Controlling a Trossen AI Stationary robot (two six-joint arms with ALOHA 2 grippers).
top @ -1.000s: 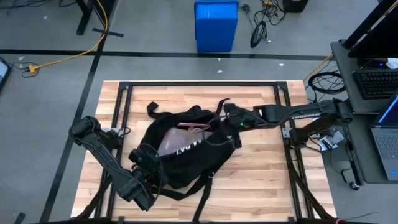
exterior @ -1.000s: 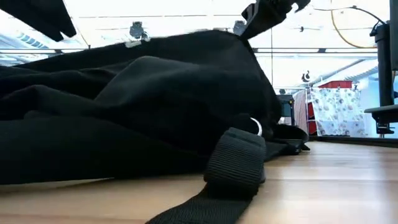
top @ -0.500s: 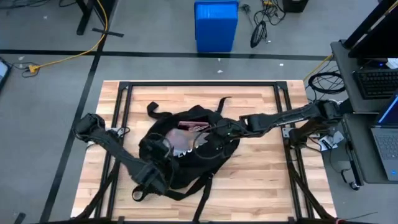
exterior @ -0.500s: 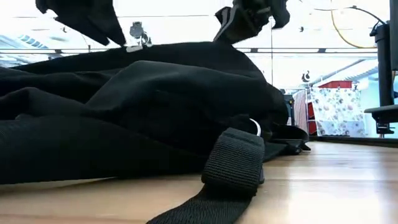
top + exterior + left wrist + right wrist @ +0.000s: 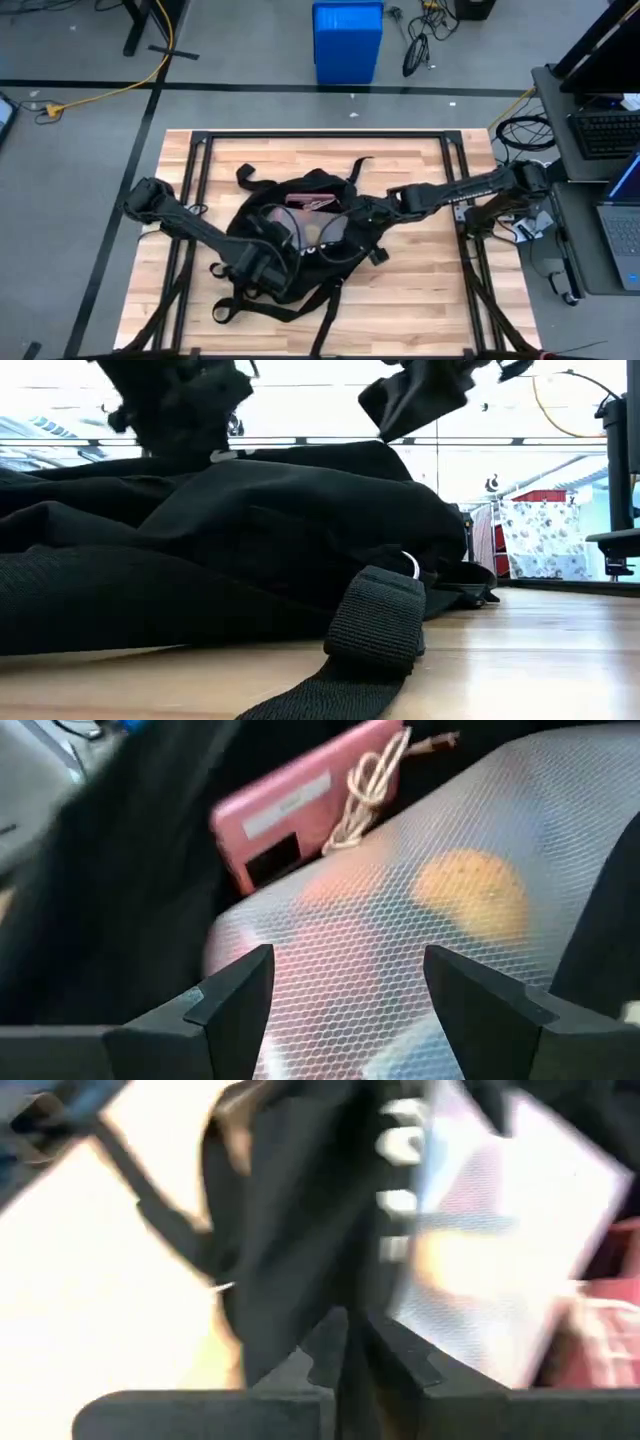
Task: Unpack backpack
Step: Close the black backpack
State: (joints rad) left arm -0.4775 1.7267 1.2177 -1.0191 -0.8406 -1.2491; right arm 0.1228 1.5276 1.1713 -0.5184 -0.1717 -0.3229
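Observation:
The black backpack [image 5: 300,245] lies on the wooden table with its opening facing up. Inside the opening lie a clear mesh pouch [image 5: 420,910] with orange and blue things in it, and beyond it a pink box [image 5: 300,800] with a pale cord on it. My left gripper [image 5: 347,960] hovers open just above the pouch, over the backpack's middle [image 5: 280,235]. My right gripper [image 5: 350,1325] is shut on black backpack fabric at the right side of the opening [image 5: 362,210]. My right gripper pinches a fold of the backpack's black fabric [image 5: 325,1270] between its two fingers, at the right edge of the opening. It comes from the table's right side, slanting down. The fabric is held up off the pack's body [image 5: 400,450]; the rest lies on the table.
Black straps [image 5: 375,630] trail off the backpack toward the table's near edge and one [image 5: 245,175] toward the far left. The bare wooden table [image 5: 430,290] stretches out on the near right. A blue bin [image 5: 347,40] stands on the floor beyond the far edge.
My left gripper has swung from the backpack's near left side up over its middle, above the pouch in the opening. My right gripper has drawn the fabric it holds a little toward the table's near edge and downward; the pack's raised top has sunk lower.

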